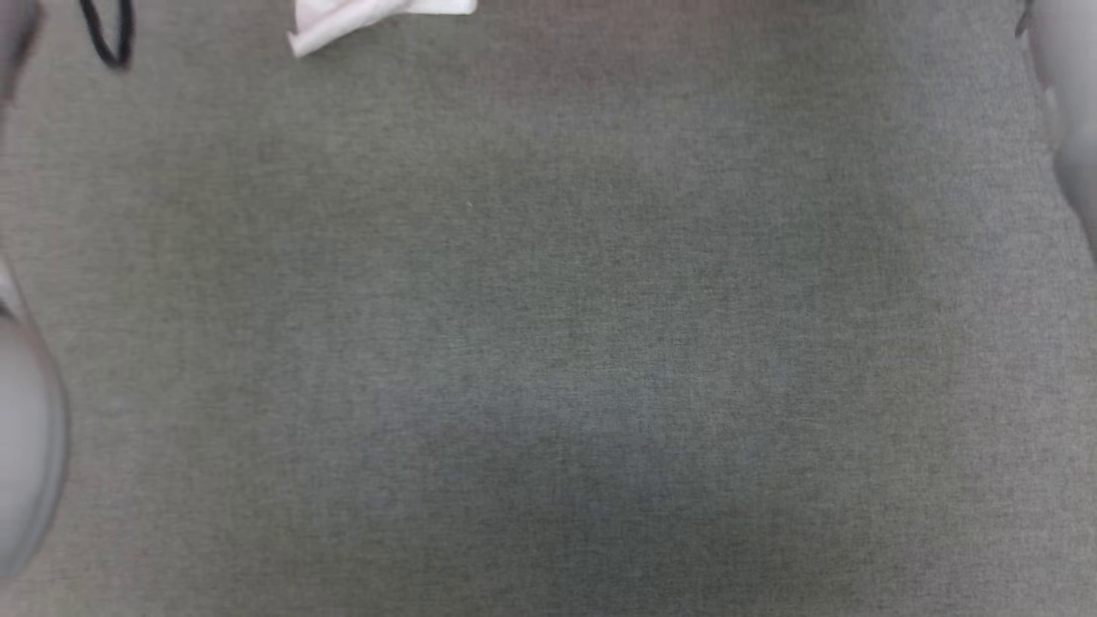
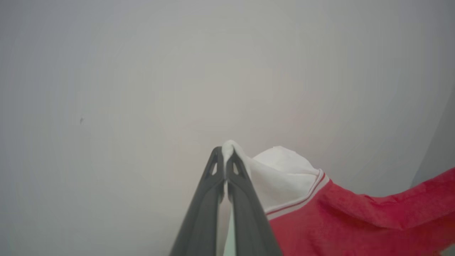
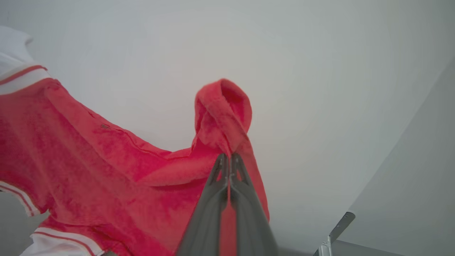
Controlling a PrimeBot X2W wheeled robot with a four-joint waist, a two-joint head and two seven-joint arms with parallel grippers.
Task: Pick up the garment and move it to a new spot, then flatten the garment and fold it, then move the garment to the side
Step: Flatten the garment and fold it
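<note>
The garment (image 2: 337, 217) is a red shirt with white sleeves and red-white striped trim, lifted up in front of a pale wall. In the left wrist view my left gripper (image 2: 224, 156) is shut on a white sleeve tip. In the right wrist view my right gripper (image 3: 227, 160) is shut on a bunched red fold of the garment (image 3: 106, 167), which stretches away to the left. In the head view a white bit of the garment (image 1: 360, 17) hangs at the top edge above grey carpet.
Grey carpet (image 1: 548, 343) spreads below in the head view. Pale blurred arm parts (image 1: 26, 428) stand at the left edge and at the top right (image 1: 1067, 94). A black cable loop (image 1: 107, 34) hangs at the top left. A metal bracket (image 3: 336, 227) shows at the lower right of the right wrist view.
</note>
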